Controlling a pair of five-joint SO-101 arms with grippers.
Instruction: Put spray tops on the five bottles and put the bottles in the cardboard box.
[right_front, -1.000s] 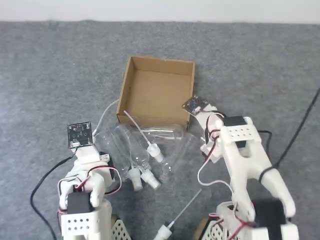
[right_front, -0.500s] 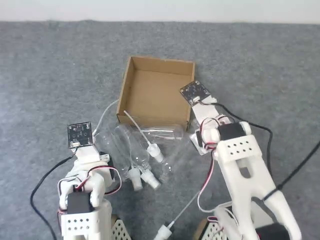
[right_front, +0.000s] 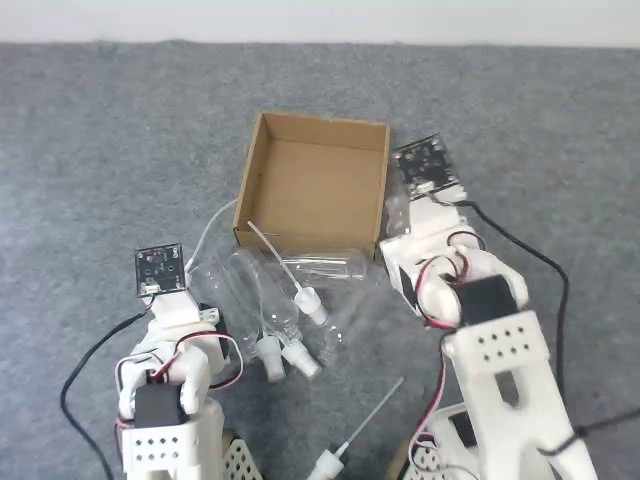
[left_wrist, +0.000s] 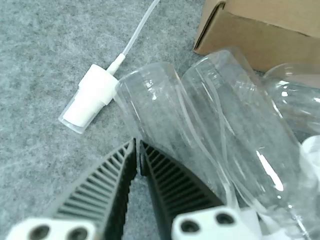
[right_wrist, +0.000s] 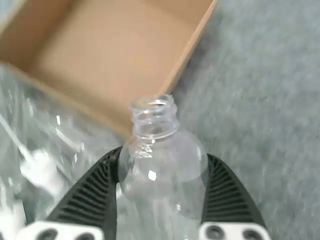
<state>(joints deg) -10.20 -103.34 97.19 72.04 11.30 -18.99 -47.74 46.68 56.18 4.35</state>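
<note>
One box (right_front: 320, 120) stood open. From above, four spray tops (right_front: 312, 303) showed: three among the pile of clear bottles (right_front: 325, 266) lying before the box, and a loose top (right_front: 328, 464) near the arms' bases. Another top (left_wrist: 90, 100) lay just beside the left gripper (left_wrist: 137, 146), whose fingers were together on nothing. The right gripper (right_wrist: 162, 157) was clamped on one uncapped bottle (right_wrist: 154, 125) just beside the box's corner. The piled bottles overlapped, so their number was unclear.
</note>
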